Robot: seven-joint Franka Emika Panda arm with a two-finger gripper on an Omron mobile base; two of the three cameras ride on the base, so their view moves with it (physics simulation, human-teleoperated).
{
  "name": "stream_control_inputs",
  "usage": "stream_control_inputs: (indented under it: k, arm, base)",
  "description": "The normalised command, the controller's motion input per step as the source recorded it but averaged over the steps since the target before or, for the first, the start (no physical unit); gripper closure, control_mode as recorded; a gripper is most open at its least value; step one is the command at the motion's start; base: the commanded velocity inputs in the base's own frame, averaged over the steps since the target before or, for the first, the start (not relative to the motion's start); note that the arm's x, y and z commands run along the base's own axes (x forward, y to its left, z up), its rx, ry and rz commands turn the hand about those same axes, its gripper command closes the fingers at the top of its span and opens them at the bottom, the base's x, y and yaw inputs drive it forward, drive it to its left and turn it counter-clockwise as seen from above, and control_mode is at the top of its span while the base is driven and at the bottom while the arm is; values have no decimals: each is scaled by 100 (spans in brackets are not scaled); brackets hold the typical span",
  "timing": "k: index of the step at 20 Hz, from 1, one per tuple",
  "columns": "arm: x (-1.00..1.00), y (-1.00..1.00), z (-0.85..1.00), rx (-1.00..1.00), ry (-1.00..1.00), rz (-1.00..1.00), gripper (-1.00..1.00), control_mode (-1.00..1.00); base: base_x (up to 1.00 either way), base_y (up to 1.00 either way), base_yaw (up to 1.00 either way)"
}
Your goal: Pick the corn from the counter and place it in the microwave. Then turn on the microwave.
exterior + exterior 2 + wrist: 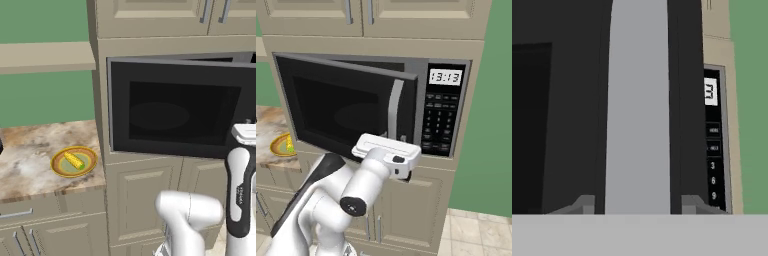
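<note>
On the marbled beige-brown stone counter (30, 155) at far left, the small yellow corn cob (74, 160) lies on a round yellow-rimmed green plate (90, 165). Rightward, the big black microwave (443, 107) has its dark glass door (175, 112) ajar. The claw (637, 202) straddles the door's long silver handle (639, 105), a fingertip either side, not yet gripping it; the button panel (439, 120) sits just right.

One corn (73, 160) – one plate (60, 169) – one microwave (356, 107) – one counter (30, 150).

Glossy dark glass microwave (351, 110), brushed-metal-looking handle (639, 110); marbled stone counter (30, 150).
</note>
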Motion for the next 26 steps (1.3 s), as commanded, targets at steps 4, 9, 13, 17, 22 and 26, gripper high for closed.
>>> stream_control_inputs:
  k: [4, 9, 13, 17, 22, 26]
  arm:
    - [-30, 13, 0, -2, 7, -11, 100, -100]
    - [-32, 11, 0, -2, 3, -10, 100, -100]
    - [-34, 10, 0, -1, 1, -10, 100, -100]
    - [-33, 10, 0, -2, 0, -10, 100, -100]
    - [-36, 15, 0, -3, 0, -10, 100, -100]
    - [-35, 28, -3, -7, -2, -10, 100, -100]
  base:
    - [0, 0, 0]
    - [0, 0, 0]
    - [0, 0, 0]
    - [0, 0, 0]
    - [0, 0, 0]
    - [0, 0, 0]
